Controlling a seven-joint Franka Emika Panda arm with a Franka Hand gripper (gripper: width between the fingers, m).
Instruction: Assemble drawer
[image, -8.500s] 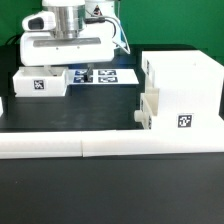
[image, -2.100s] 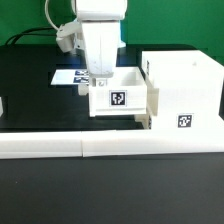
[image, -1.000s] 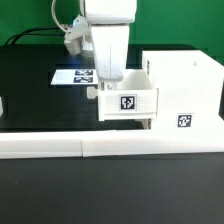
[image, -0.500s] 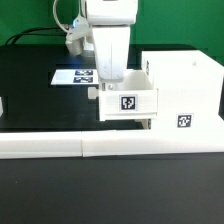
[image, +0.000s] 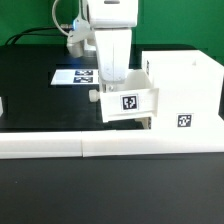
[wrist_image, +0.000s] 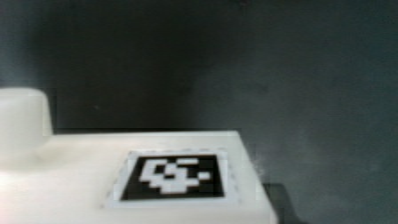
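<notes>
The drawer's large white housing (image: 182, 88) stands at the exterior view's right, with a tag on its front. My gripper (image: 112, 78) reaches down from the white arm and is shut on a small white knobbed tray (image: 130, 102). It holds the tray level against the housing's open side, with the tray's far end inside the opening. The tray's knob (image: 95, 96) points to the exterior view's left. A second tray (image: 146, 122) shows just below it, in the housing. The wrist view shows the tray's tagged face (wrist_image: 175, 175) and knob (wrist_image: 22, 125); my fingertips are hidden.
The marker board (image: 72, 77) lies behind the arm on the black table. A long white L-shaped bar (image: 100, 148) runs along the front. Another white part (image: 2, 105) sits at the exterior view's left edge.
The tray was picked up from the exterior view's left and carried right to the housing. Over the last second it has slid a little further right, into the opening.
</notes>
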